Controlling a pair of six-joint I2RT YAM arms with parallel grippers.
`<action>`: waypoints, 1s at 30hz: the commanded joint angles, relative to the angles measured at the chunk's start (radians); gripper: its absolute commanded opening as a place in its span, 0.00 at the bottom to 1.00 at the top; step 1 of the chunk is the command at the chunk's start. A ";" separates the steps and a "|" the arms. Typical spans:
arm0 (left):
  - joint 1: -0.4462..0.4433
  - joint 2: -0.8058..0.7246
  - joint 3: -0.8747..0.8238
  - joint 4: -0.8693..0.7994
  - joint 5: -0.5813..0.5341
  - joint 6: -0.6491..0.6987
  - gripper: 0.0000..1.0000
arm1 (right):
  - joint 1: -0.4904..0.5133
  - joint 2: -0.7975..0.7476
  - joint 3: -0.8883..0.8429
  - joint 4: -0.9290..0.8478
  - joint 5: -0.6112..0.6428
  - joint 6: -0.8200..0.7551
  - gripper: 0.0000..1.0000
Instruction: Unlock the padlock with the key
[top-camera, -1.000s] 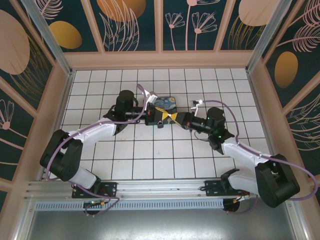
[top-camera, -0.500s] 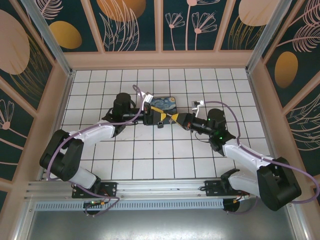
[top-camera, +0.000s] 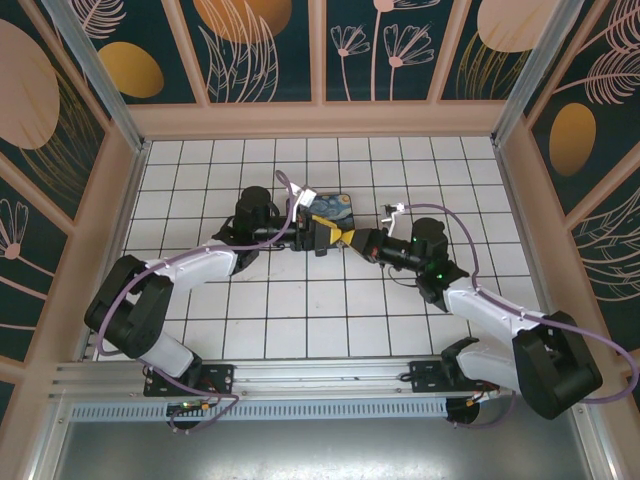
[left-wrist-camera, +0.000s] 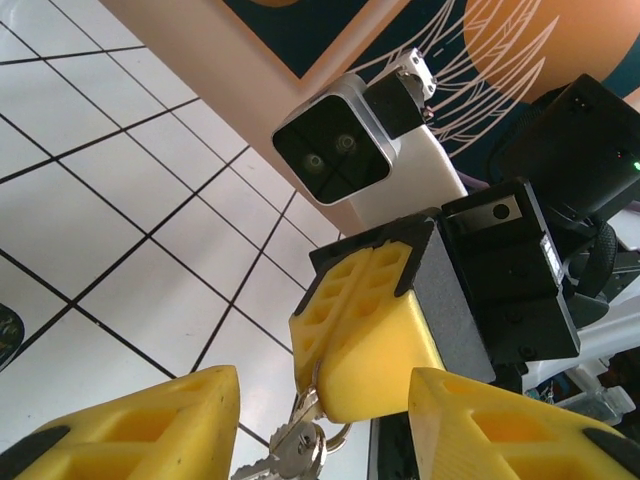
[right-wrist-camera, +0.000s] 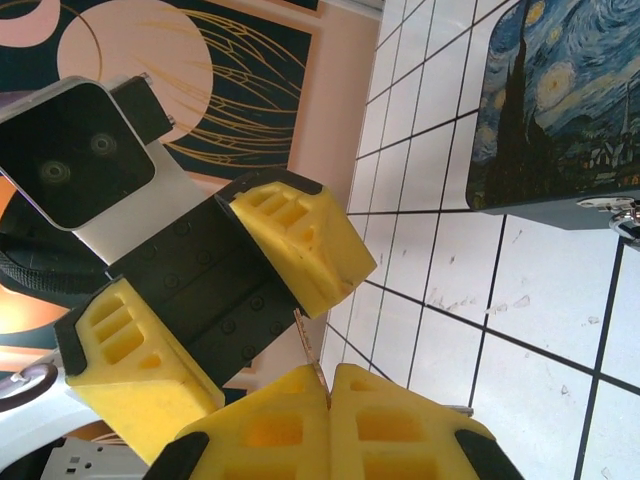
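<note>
Top cam sits high above and behind both arm bases, tilted down. From far off we get the whole tiled bench (top-camera: 300, 310) and the painted walls. Left wrist cam sits low and close behind the left claw (left-wrist-camera: 320, 440), facing across at the right claw (left-wrist-camera: 365, 330), the key (left-wrist-camera: 295, 460) hanging under it, and the right wrist camera (left-wrist-camera: 350, 150). Right wrist cam looks the opposite way, just as near, at the left claw and the left wrist camera (right-wrist-camera: 80, 150). We see white tiles in all three views. Top and right wrist share the blue box (right-wrist-camera: 560, 100).
</note>
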 joint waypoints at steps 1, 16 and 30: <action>0.001 0.009 0.030 -0.002 0.012 0.013 0.39 | 0.011 0.007 0.026 0.004 0.005 -0.034 0.00; 0.001 0.006 0.025 -0.073 0.007 0.069 0.30 | 0.012 -0.004 0.026 -0.002 0.017 -0.041 0.01; 0.001 -0.026 0.022 -0.091 0.008 0.152 0.00 | 0.006 -0.030 0.049 -0.105 0.022 -0.089 0.30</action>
